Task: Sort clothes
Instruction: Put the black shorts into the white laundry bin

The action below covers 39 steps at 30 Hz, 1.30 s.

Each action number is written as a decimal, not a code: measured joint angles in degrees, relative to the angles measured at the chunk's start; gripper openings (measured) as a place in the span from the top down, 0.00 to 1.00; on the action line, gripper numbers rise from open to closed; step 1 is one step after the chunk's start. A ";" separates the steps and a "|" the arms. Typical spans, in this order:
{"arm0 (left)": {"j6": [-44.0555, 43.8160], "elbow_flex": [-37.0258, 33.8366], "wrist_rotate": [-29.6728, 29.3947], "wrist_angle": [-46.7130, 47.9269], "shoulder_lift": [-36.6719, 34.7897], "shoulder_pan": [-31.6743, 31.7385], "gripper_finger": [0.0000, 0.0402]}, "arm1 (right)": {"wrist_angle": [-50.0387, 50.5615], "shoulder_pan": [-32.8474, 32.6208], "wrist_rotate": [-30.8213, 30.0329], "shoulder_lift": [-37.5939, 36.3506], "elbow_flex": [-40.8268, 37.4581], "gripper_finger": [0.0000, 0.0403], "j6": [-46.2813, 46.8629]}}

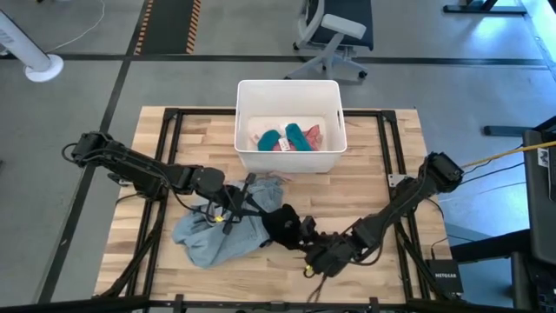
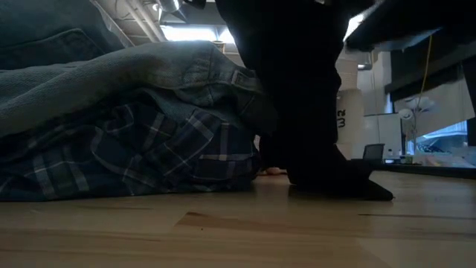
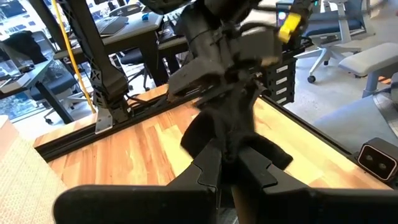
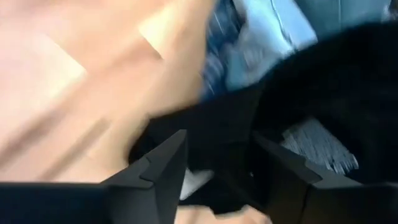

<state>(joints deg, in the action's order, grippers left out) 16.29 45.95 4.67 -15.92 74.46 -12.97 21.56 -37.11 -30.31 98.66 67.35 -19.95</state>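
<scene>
A black piece (image 1: pixel 280 224) stands as a dark column in the low view (image 2: pixel 312 112), beside the heaped grey-blue shirt (image 1: pixel 208 239) and plaid shirt (image 2: pixel 126 156). My left gripper (image 3: pixel 227 158) comes in from the table's left over the grey-blue shirt and is shut on the black piece. My right gripper (image 4: pixel 217 149) comes in from the near right, slanting down. It is open, with its fingers on either side of the black cloth (image 4: pixel 336 81). Teal (image 1: pixel 295 135) and pink (image 1: pixel 313 135) pieces lie in the white bin (image 1: pixel 243 113). My left gripper pinches the black piece between its two shut fingers, at a bunched part (image 3: pixel 229 140) right at the fingertips, coming nearly level from the table's left. The cloth runs down from there toward my right gripper (image 3: pixel 217 56), and its lower end (image 2: pixel 342 186) rests on the table. My right gripper has black cloth between its fingers; whether they touch it I cannot tell.
The white bin stands at the middle of the table's far edge. The shirt heap covers the near left of the wooden table top (image 1: pixel 382 187), which is bare to the right of the bin. A black frame (image 1: pixel 174 130) runs around the table.
</scene>
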 joint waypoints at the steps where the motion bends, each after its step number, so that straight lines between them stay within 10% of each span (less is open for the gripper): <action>1: -0.09 0.00 0.00 0.00 0.00 0.00 0.96 | 1.08 0.44 -0.69 0.04 0.00 0.50 -0.11; 11: 0.23 0.00 -0.02 0.42 0.00 0.00 0.96 | 4.16 2.57 11.55 -0.07 0.00 0.49 0.00; 21: -0.54 0.00 -0.86 0.23 0.00 0.00 0.96 | 23.24 2.56 2.46 -0.12 10.42 0.96 0.57; 30: -3.94 0.00 -7.04 0.31 0.00 1.15 0.96 | 50.34 0.31 -16.26 -0.14 26.28 0.94 11.01; 39: -12.31 0.00 -6.36 -3.35 1.71 4.61 0.96 | 65.40 -0.91 -16.17 -2.01 29.58 0.94 27.09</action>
<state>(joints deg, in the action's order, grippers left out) 3.97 45.95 -1.69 -19.27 76.16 -8.36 86.96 -38.02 -46.48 96.65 96.93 7.14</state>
